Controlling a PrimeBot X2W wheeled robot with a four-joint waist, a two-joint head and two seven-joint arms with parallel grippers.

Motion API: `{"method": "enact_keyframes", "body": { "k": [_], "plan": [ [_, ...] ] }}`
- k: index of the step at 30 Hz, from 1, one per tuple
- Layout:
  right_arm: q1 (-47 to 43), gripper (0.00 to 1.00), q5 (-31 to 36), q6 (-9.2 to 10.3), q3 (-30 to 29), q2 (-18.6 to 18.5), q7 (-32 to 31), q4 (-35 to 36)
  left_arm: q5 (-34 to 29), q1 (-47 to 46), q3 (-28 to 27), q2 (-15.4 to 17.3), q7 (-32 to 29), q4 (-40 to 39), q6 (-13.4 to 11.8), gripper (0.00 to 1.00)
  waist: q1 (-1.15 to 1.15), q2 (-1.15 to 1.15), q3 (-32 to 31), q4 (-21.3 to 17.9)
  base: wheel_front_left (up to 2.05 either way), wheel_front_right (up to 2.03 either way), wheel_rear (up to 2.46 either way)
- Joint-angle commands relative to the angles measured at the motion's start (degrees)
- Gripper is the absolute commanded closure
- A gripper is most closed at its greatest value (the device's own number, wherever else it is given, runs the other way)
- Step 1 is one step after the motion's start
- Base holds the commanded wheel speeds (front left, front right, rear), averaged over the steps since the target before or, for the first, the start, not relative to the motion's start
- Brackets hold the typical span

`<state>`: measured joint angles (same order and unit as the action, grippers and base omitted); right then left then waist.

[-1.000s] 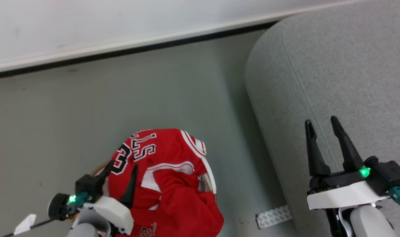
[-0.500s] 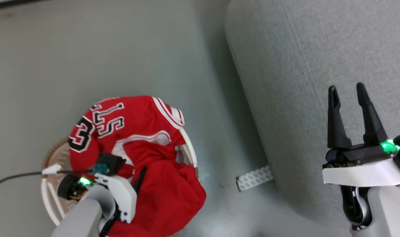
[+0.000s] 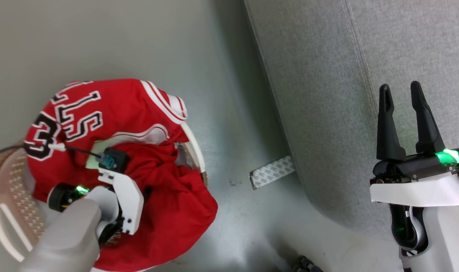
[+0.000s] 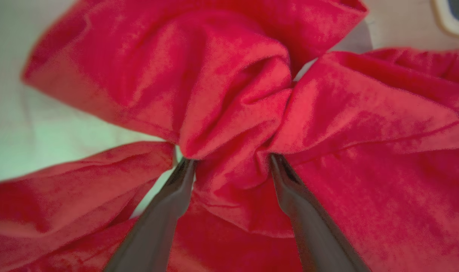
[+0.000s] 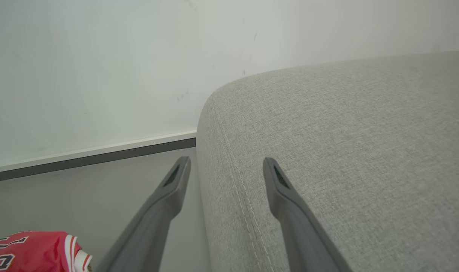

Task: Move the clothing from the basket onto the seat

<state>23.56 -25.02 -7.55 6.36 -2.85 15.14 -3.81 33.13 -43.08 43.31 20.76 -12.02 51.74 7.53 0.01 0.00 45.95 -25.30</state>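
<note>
My left gripper (image 4: 229, 162) is spread apart, fingers sunk into the red jerseys (image 3: 112, 109) heaped on the basket (image 3: 14, 181), while my right gripper (image 3: 399, 87) hovers splayed over the grey seat (image 3: 327, 94).

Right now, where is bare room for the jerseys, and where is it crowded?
Bare: the large light-grey woven seat, both sides of its stitched seam, by the right claw. Crowded: the round cream-white perforated basket, heaped with red jerseys around the left claw.

Plain white painted wall (image 5: 101, 56); along the wall's foot, a dark grey skirting strip (image 5: 93, 160); out from the wall, smooth grey-green floor (image 3: 138, 37) with a white patterned tape patch (image 3: 272, 172).
</note>
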Motion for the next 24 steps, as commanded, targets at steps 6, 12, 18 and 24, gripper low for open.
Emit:
{"method": "enact_keyframes", "body": {
  "k": [6, 12, 18, 24],
  "plan": [
    [1.35, 0.0, -1.65, 0.12, 1.23, -0.07, 0.02, 0.36, 2.77, -2.79, 4.12, 2.01, -3.81, 0.63, -0.12, 0.0, -0.01, 0.0, 3.41, -2.37, 0.0, 0.0, 0.0],
    [1.58, 0.0, -1.84, 0.12, 1.51, -0.08, 0.02, -0.08, 5.38, -4.15, 7.36, 2.34, -3.2, 0.47, -0.11, 1.0, -0.01, 0.0, 3.83, -2.33, 0.0, 0.0, 0.0],
    [2.16, 0.0, -0.74, 0.12, 1.39, -0.08, 0.02, -1.01, 7.92, -3.89, 9.71, 2.1, -0.1, 0.77, -0.11, 1.0, -0.01, 0.0, 1.45, -1.62, 0.0, 0.0, 0.0],
    [1.46, 0.0, 1.6, 0.12, 0.28, -0.1, 0.02, -1.86, 10.78, -1.64, 11.38, -0.87, 5.26, 1.82, -0.11, 1.0, -0.01, 0.0, -5.51, 0.8, 0.0, 0.0, 0.0]
  ]
}}
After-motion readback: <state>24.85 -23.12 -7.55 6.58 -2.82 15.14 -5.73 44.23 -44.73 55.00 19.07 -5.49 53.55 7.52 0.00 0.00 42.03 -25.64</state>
